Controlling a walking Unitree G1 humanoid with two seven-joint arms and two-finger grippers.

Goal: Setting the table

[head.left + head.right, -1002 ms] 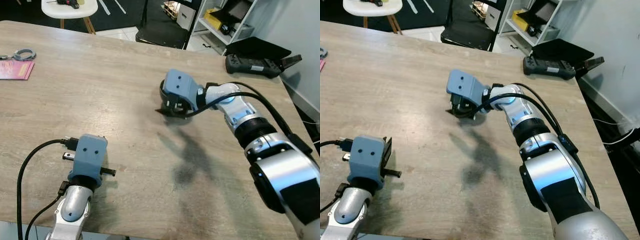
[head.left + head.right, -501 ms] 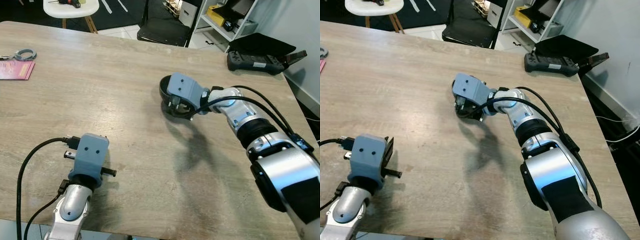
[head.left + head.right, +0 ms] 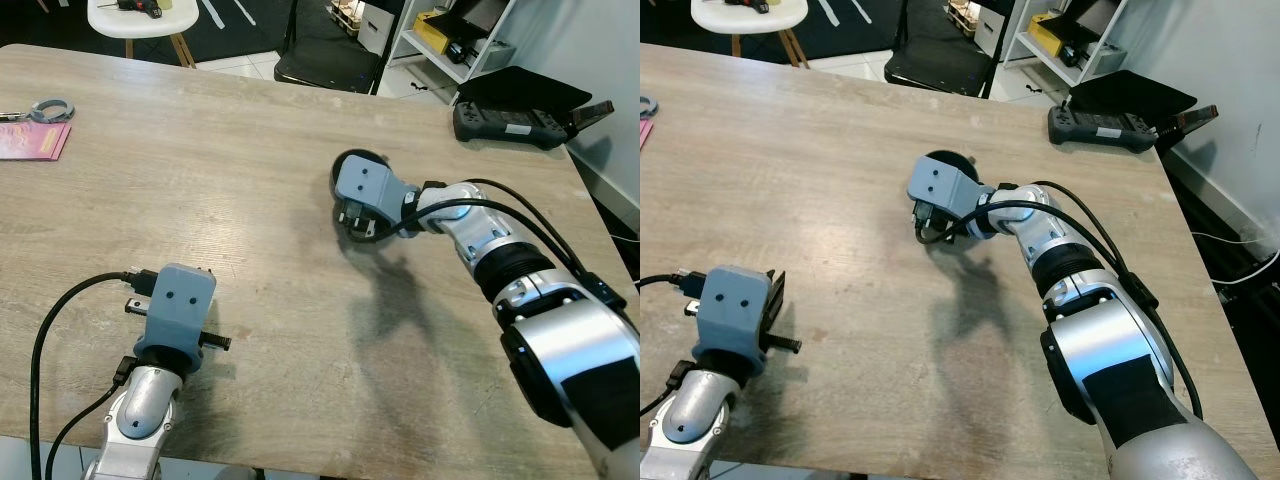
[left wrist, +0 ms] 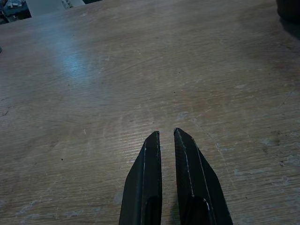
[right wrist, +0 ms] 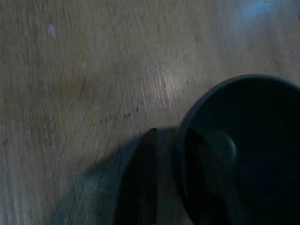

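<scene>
One dark bowl (image 3: 352, 163) sits mid-worktop (image 3: 200, 180), standing there as before; the right tool (image 5: 168, 154) has come down open astride its rim at 6 o'clock. Left tool (image 4: 165, 140), nearly together, idles. Lifting seems next.

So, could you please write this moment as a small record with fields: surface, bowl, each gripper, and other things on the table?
surface: wooden table
bowl: dark bowl upright on the table, near its middle
right gripper: right gripper at the bowl's rim, one finger outside the wall and one inside; the rim sits between them
left gripper: left gripper low over bare wood at the near edge, fingers nearly together, holding nothing
other things: pink booklet and grey ring-shaped object at the far left; black controller at the far right corner
</scene>
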